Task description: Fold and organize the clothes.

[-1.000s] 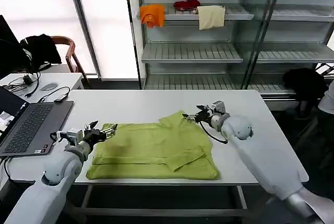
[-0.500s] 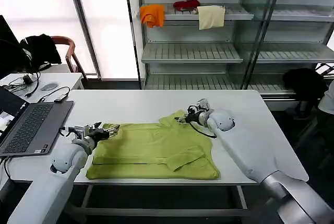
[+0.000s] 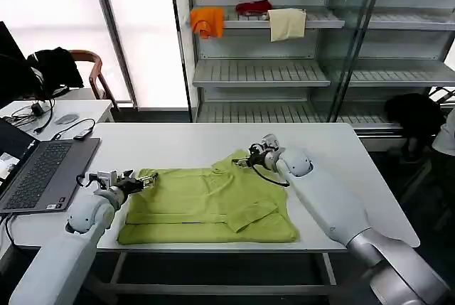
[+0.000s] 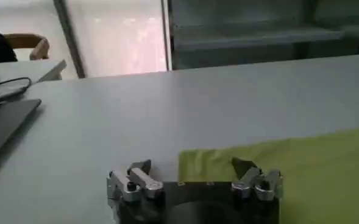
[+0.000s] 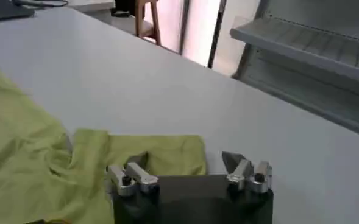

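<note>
Hovering open at T-shirt (image 3: 210, 205) corners: left end effector (image 3: 146, 179), right end effector (image 3: 240, 162)

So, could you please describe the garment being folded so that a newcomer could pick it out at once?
Start at the white rectangular table in front of the metal shelving. Lying flat near its front edge, between the left end effector and the right end effector, is a lime yellow-green soft-fabric T-shirt. It is the only cloth on the table; the orange, red and cream ones sit on a shelf.
</note>
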Controlling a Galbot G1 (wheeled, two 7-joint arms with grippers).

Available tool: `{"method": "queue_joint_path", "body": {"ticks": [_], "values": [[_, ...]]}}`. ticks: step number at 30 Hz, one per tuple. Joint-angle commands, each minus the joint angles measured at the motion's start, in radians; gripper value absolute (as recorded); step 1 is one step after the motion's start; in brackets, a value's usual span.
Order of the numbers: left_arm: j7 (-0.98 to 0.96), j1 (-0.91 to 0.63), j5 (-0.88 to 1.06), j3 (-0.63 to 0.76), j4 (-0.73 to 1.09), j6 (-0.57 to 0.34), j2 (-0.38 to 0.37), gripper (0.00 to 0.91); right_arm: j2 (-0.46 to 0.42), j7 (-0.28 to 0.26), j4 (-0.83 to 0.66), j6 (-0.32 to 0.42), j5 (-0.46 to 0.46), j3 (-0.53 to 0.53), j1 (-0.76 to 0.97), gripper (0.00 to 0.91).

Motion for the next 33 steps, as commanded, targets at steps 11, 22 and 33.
{"method": "queue_joint_path", "body": {"ticks": [11, 22, 33], "values": [[0.070, 0.025, 0.033, -0.011, -0.022, -0.001, 0.003, 0.010, -0.045, -0.059, 0.047, 0.022, -0.009, -0.013, -0.026, 0.000], [0.047, 0.029, -0.014, -0.007, -0.081, -0.081, 0.012, 0.010, -0.090, -0.078, 0.137, 0.116, 0.080, -0.003, -0.029, 0.000], [0.030, 0.099, -0.044, -0.045, -0.207, -0.110, 0.062, 0.000, -0.196, -0.058, 0.341, 0.130, 0.203, 0.000, -0.039, 0.000]]}}
